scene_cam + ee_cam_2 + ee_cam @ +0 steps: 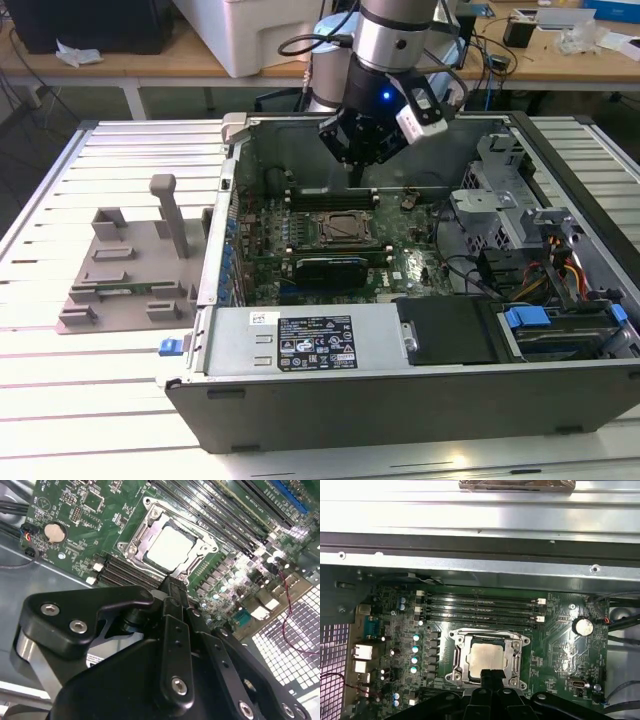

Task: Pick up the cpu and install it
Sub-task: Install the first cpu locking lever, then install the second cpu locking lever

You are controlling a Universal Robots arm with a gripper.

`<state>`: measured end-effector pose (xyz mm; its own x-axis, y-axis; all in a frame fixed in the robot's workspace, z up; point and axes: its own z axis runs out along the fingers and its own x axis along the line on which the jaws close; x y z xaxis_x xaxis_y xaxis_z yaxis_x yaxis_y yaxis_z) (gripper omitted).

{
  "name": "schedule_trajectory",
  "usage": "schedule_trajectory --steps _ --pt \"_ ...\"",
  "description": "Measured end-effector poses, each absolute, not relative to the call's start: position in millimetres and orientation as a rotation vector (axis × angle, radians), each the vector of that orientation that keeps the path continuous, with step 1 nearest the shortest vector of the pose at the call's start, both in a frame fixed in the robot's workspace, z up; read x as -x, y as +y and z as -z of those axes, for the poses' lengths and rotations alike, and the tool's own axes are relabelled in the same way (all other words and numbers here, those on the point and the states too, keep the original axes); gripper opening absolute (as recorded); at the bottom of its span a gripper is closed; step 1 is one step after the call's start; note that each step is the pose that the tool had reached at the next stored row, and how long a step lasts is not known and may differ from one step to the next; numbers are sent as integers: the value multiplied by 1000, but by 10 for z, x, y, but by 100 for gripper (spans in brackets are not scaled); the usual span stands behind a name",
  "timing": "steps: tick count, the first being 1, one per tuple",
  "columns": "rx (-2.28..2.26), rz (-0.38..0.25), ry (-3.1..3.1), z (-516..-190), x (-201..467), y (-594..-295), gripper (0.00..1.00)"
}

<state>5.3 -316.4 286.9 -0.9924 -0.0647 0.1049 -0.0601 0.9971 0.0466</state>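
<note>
CPU [485,658] already sits flat in the socket [488,658], silver top plate up, metal frame all round it, visible in both wrist views. Socket is mid-board on the motherboard [555,645], with the memory slots [480,609] just on its far side and the black expansion card [333,268] on its near side in the exterior view. Gripper [360,150] hangs above the board inside the open computer case [400,400], well clear of the chip; in the second wrist view its black jaws come together to a narrow tip with nothing between them, pointing at the socket's edge. So pick and place look done; step in hand reads as seating or securing, or simply the end of the install. Can't tell whether the retention frame is latched. Any further contact calls for a straight, light approach: pins under that chip won't forgive side load. Grey fixture [130,270] on the worktop [100,400] lies to the exterior view's left of the case.
</note>
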Motion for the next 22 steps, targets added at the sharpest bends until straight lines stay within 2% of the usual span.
schedule_trajectory --steps 4,8,9,12,17,22 --pt "-96 67 -3033 -2869 -53 -3180 11" --pt "-97 108 -3032 -2853 -52 -3365 11" --pt "-98 127 -3032 -2848 -52 -3400 11" --pt "-104 240 -3027 -2830 -52 -3551 11" --pt "-105 247 -3027 -2626 30 -3854 11" --pt "-105 247 -3027 -2339 315 -3903 11"
